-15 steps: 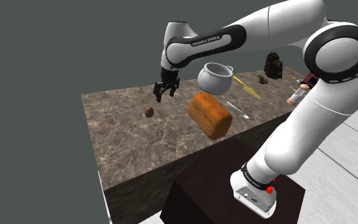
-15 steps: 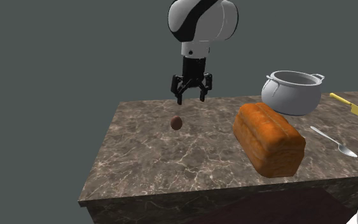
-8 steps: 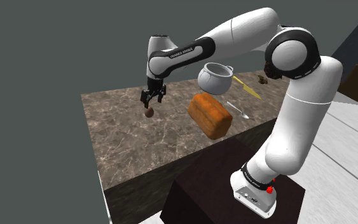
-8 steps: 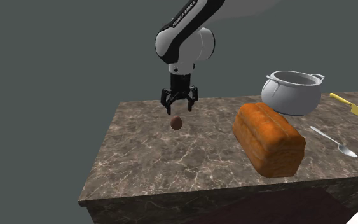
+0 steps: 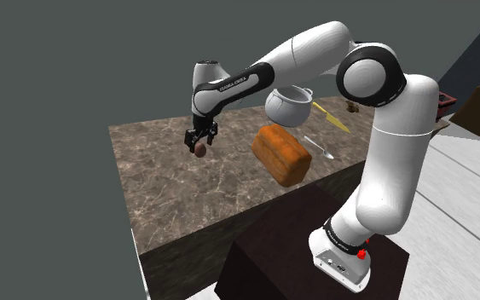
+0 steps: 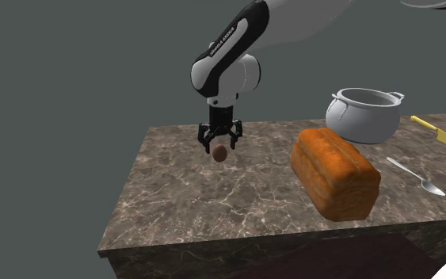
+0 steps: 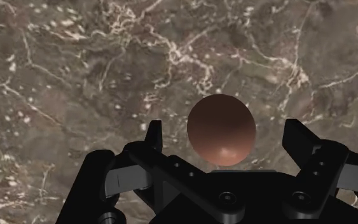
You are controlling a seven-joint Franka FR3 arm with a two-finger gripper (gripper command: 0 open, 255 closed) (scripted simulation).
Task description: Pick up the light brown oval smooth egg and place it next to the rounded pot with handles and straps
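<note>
I had the arm (image 5: pixel 315 47) stretched far out from its stand, wrist pointing straight down at the counter (image 6: pixel 213 206). The fingers (image 7: pixel 301 140) stood apart, the brown egg (image 7: pixel 221 130) resting between them, gaps on both sides.

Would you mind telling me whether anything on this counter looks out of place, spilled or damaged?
Nothing stands out. The pot stands upright, the loaf lies whole on the marble counter, and the dark brown egg sits intact between the fingers of the open claw, untouched by them.
</note>
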